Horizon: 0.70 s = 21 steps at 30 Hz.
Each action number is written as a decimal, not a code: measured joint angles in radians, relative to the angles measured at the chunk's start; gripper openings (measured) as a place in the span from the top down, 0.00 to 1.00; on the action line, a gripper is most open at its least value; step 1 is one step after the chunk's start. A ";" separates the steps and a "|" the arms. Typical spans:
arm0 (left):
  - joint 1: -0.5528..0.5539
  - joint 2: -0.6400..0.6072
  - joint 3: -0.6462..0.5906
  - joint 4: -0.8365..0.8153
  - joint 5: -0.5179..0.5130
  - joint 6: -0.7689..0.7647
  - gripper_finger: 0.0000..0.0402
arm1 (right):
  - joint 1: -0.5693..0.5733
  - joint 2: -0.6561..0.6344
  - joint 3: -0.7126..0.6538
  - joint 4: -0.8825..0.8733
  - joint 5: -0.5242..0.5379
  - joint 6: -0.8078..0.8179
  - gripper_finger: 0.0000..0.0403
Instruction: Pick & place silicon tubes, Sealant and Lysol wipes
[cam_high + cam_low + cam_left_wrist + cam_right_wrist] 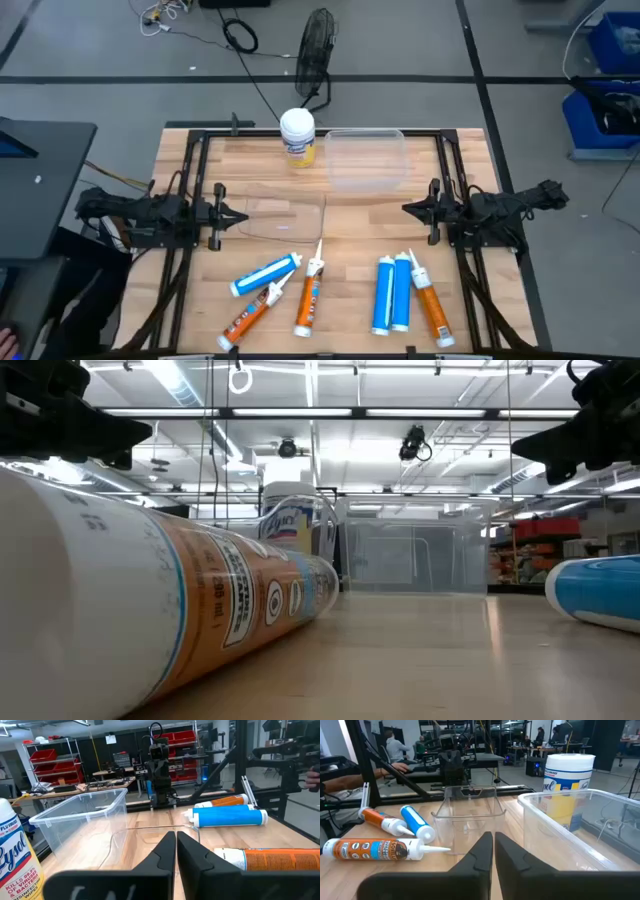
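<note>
Orange cartridge [150,600] lying close to the low camera, both hands pressed shut and holding nothing.

On the wooden surface [350,215], the Lysol wipes [298,137] stand upright at the far edge, just beside the clear plastic bin [366,158]. The left hand [240,217] hovers at the left side and the right hand [408,208] at the right side, fingers together, pointing toward each other across the middle. Near the front edge lie three cartridges on the left, one blue tube [266,275] and two orange ones, and on the right two blue tubes [392,292] side by side with another orange one [432,305]. A clear second container [470,805] sits on the surface between the hands.
</note>
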 joint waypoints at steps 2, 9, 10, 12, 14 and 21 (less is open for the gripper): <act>0.000 0.000 0.000 0.000 0.000 0.000 0.95 | 0.000 0.000 0.000 0.000 0.000 0.000 0.94; 0.000 0.000 0.000 0.000 0.000 0.000 0.95 | 0.000 0.000 0.000 0.000 0.000 0.022 0.94; 0.000 0.000 0.000 0.000 0.000 0.000 0.95 | 0.000 0.000 0.000 0.000 0.000 0.036 0.94; 0.000 0.000 0.000 0.001 0.000 0.000 0.95 | 0.000 0.000 0.000 0.000 0.000 0.056 0.94; 0.000 0.000 0.000 0.001 0.001 -0.001 0.95 | 0.000 0.000 0.000 0.009 0.000 0.058 0.94; -0.001 0.000 0.000 0.027 0.002 0.000 0.95 | 0.001 0.000 0.001 0.055 -0.015 0.236 0.94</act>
